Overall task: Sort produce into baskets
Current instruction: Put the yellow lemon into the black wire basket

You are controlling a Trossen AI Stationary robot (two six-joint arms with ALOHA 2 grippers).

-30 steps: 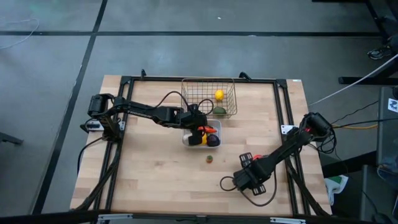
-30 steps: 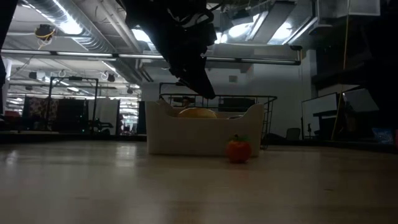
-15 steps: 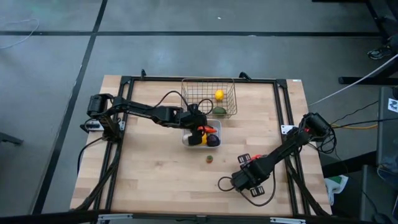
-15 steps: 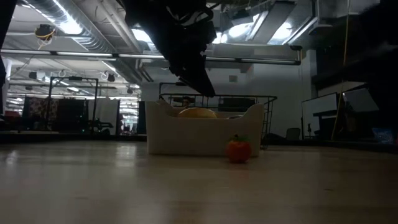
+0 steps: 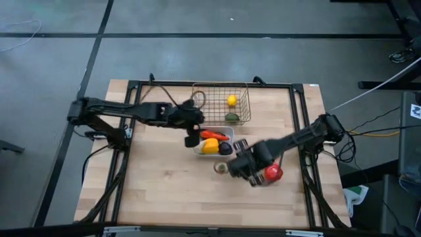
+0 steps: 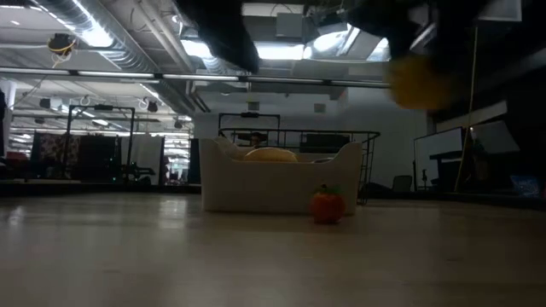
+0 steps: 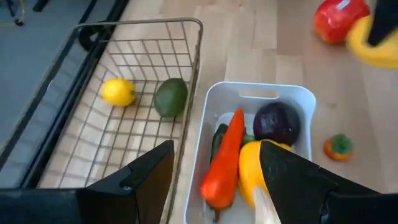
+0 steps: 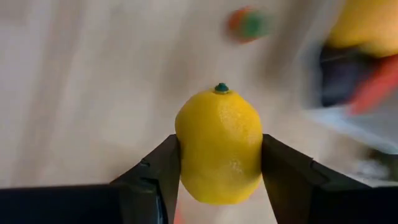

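Observation:
My right gripper [image 8: 219, 163] is shut on a yellow lemon [image 8: 217, 146] held high over the table [image 6: 418, 81], near a small orange tomato [image 5: 222, 168] and just on the near side of the white tray [image 5: 197, 150]. My left gripper [image 7: 214, 180] is open and empty above the tray's left end [image 5: 192, 135]. The tray holds an orange carrot [image 7: 227, 158], a purple ball [image 7: 277, 121], a yellow fruit [image 7: 252, 171] and something green. The wire basket [image 7: 186, 56] holds a lemon [image 7: 118, 92] and an avocado [image 7: 170, 96]. A red tomato [image 5: 273, 173] lies on the table. My right gripper pinches the lemon's two long sides [image 8: 183, 155] between its two fingers, at the lemon's widest part. The lemon's green-tipped end [image 8: 221, 88] points away from the wrist. The lemon is lifted clear of the table.
The small orange tomato [image 6: 327, 205] stands on the table in front of the tray's near wall [image 6: 256, 192]. A black frame [image 5: 131, 85] runs round the tabletop. Bare wood lies at the near left of the table [image 5: 151, 191].
My right gripper has swung from the table's near right toward the tray, carrying the lemon up over the small tomato; a red tomato now shows where the arm was. My left gripper has risen out of the tray and drawn back toward the table's left edge.

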